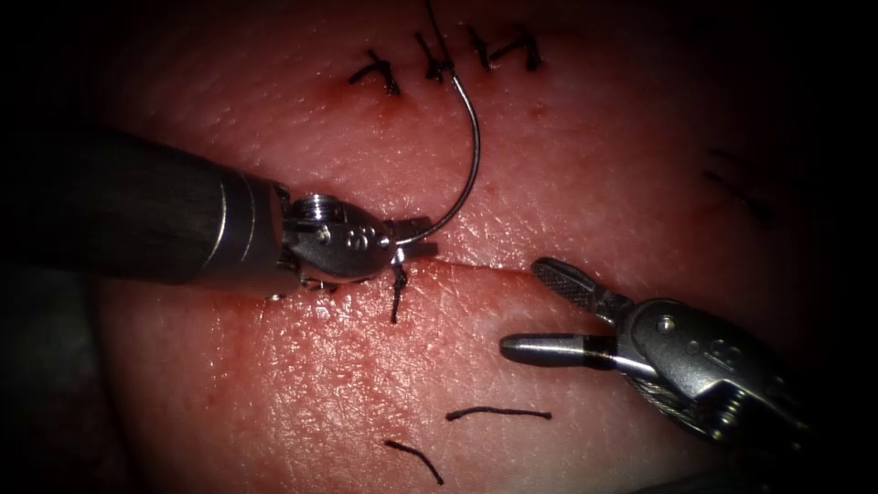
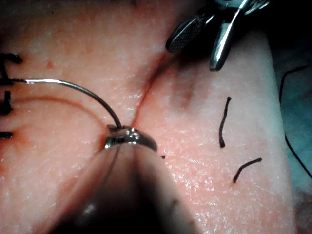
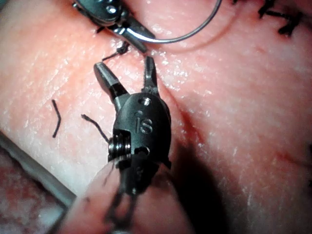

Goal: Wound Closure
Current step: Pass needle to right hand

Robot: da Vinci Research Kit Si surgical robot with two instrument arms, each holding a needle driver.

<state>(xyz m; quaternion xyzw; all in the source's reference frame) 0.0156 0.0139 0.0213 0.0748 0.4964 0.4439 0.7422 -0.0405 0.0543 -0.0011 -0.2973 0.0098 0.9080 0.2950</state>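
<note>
While our left tool (image 1: 413, 240) reaches in from nine o'clock of the endoscope view, we see its jaws pinched on one end of the needle (image 1: 468, 151), right over the cut (image 1: 485, 268). From that grip the needle arcs up toward twelve o'clock, lying free above the tissue (image 1: 302, 366) and not in it, and its far end meets the thread (image 1: 437, 27) beside a row of dark stitches (image 1: 439, 64) on an older closed line. The end of the curve held in our left tool's jaws is the point. In the left wrist view the needle (image 2: 80, 90) runs from our tool's tip (image 2: 127, 136) out toward those stitches (image 2: 7, 97).

Our right tool (image 1: 547, 309) comes in from four o'clock with its jaws spread wide and nothing between them, just off the right stretch of the cut. The right wrist view shows its open tips (image 3: 127, 73) near the left tool (image 3: 129, 33) but apart from it, with a short knotted stitch (image 1: 399, 288) crossing the cut below the left tool's jaws.

Around them the tissue is pink, moist and glistening, with smears of red fluid (image 1: 384, 119) near the stitch row. Two cut ends of thread (image 1: 498, 413) lie loose toward six o'clock. Beyond the tissue's edges the surroundings fall away into darkness.
</note>
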